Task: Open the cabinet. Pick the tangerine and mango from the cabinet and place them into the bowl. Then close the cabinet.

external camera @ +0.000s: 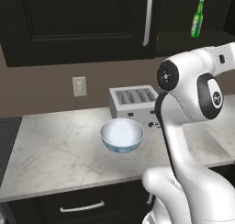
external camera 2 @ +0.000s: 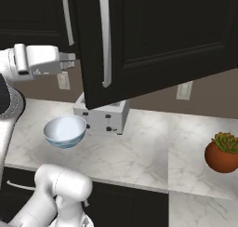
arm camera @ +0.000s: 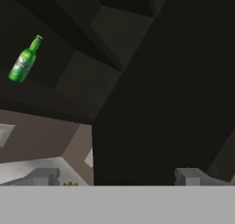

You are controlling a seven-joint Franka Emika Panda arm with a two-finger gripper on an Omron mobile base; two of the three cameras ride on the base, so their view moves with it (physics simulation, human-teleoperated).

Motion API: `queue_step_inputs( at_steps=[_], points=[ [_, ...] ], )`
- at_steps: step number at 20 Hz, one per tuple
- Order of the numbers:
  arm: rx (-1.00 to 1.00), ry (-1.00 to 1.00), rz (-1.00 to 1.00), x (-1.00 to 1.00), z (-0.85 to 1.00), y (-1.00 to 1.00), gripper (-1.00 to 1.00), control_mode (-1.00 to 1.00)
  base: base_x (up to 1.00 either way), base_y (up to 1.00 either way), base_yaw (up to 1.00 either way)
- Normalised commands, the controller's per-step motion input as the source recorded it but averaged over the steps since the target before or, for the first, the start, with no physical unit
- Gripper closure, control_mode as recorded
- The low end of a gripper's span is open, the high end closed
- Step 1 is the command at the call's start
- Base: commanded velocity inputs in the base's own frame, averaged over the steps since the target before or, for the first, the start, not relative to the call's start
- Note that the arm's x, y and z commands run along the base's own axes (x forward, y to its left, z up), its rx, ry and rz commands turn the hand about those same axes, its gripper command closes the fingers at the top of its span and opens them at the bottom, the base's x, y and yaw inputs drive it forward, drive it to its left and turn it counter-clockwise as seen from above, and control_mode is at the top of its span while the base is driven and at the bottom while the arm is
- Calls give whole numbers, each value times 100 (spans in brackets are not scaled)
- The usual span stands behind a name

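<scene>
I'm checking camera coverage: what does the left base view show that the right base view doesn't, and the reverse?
Left base view alone: a green bottle in the open cabinet. Right base view alone: a potted plant on the counter, and the right cabinet door swung open. Both: the bowl, the toaster, the counter.
</scene>
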Motion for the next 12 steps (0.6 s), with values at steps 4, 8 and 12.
queue_step_inputs(
  at_steps=[4,8,12],
  points=[
    [3,0,0,6,-6,-59,-100,-100,0,0,0],
    [9,-1,0,-2,0,-77,-100,-100,0,0,0],
    [13,-7,-2,-18,0,-88,-100,-100,0,0,0]
  ],
)
